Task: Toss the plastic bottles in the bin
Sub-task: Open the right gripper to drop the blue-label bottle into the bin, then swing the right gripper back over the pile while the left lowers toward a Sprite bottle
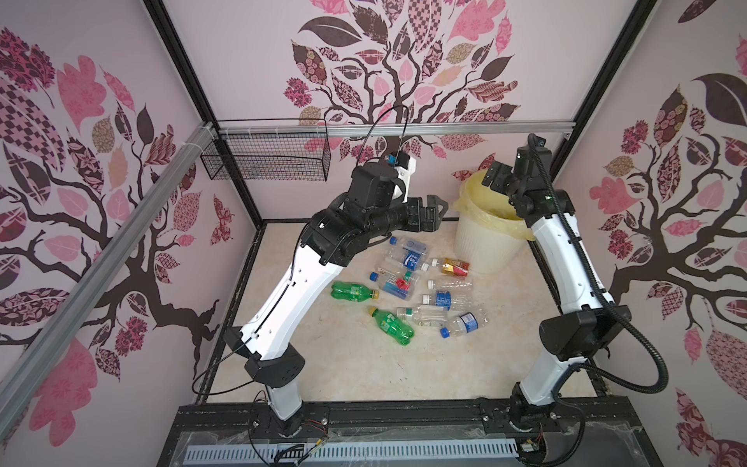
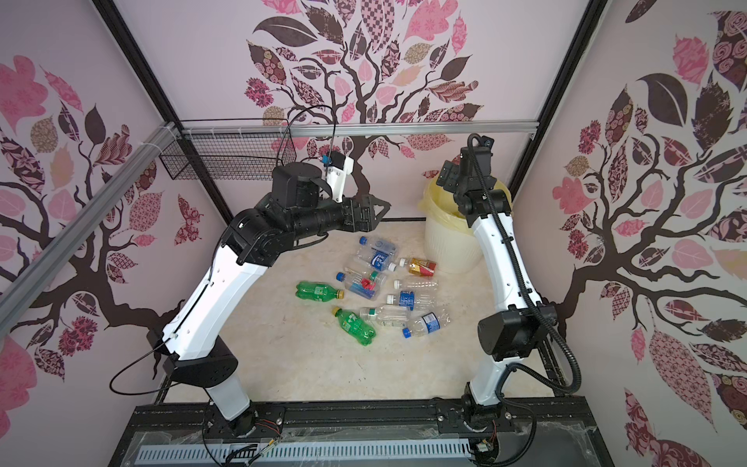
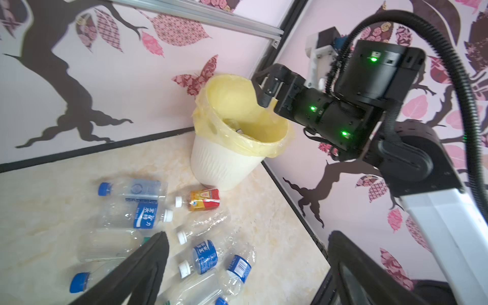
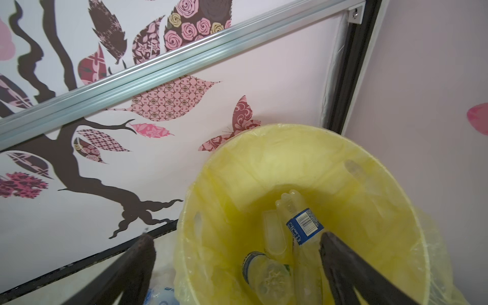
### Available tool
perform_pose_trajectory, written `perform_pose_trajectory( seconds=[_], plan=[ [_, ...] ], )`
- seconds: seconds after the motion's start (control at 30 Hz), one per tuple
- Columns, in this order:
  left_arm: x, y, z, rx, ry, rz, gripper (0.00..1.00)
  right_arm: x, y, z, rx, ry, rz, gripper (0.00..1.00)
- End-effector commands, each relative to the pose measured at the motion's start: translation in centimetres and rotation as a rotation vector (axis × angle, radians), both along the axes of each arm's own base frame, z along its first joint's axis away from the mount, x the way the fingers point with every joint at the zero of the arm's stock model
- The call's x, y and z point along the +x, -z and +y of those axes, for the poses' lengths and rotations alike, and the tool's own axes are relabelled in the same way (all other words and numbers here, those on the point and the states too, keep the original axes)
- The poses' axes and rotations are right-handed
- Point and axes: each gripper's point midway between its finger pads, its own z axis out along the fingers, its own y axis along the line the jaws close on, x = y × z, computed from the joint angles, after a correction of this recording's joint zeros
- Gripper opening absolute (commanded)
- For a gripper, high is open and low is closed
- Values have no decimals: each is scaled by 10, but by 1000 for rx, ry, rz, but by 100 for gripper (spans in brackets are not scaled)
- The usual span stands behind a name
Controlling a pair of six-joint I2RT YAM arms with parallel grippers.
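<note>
- A few bottles [image 4: 303, 227] lie inside the bin [image 1: 481, 242], so part of the job is done.
- The right pincer [image 4: 237, 239] hangs over the bin, open wide and empty.
- The left pincer [image 1: 438, 210] is open too, holding nothing.
- A pile [image 1: 412, 291] of about eleven more waits on the counter [image 1: 343, 364], near the bin.

You will find little here that you can read. In the left wrist view, a clear bottle [image 3: 144, 217] lying on the tabletop [image 3: 39, 211] has large white Chinese characters on its blue label, too slanted to read for certain. A second bottle [image 3: 204, 254], nearer the tabletop's right edge, also shows white characters on blue. A third bottle [image 3: 239, 265] shows a barcode. Print on the red-gold bottle [image 3: 205, 200] is too small. In the right wrist view, the bottle in the bin [image 4: 305, 227] shows a barcode with unreadable digits.
</note>
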Motion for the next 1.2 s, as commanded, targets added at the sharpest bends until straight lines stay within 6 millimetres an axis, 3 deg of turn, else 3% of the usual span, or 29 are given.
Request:
perform_pose_trajectory(
  seconds=[0.0, 0.3, 0.43, 0.5, 0.67, 0.8, 1.07, 1.17],
  plan=[
    [5, 1, 33, 43, -141, -58, 97, -17, -21, 12, 108, -53, -41, 100],
    [5, 26, 95, 191, -358, -227, 97, -31, 11, 57, 148, -161, 46, 100],
    [4, 50, 144, 210, -585, -294, 97, -39, 16, 90, 106, -226, 65, 100],
    [0, 65, 157, 229, -596, -328, 97, -43, 16, 103, 94, -256, 65, 100],
    [5, 131, 201, 251, -648, -93, 97, -54, 17, 132, 64, -327, 74, 100],
    [-3, 176, 210, 312, -650, -19, 97, -63, 30, 158, 37, -389, 97, 99],
    [-9, 273, 224, 541, -739, 361, 97, -93, 62, 214, 18, -530, 169, 100],
    [-11, 294, 226, 602, -784, 483, 97, -111, 82, 230, -8, -577, 212, 100]
  ],
)
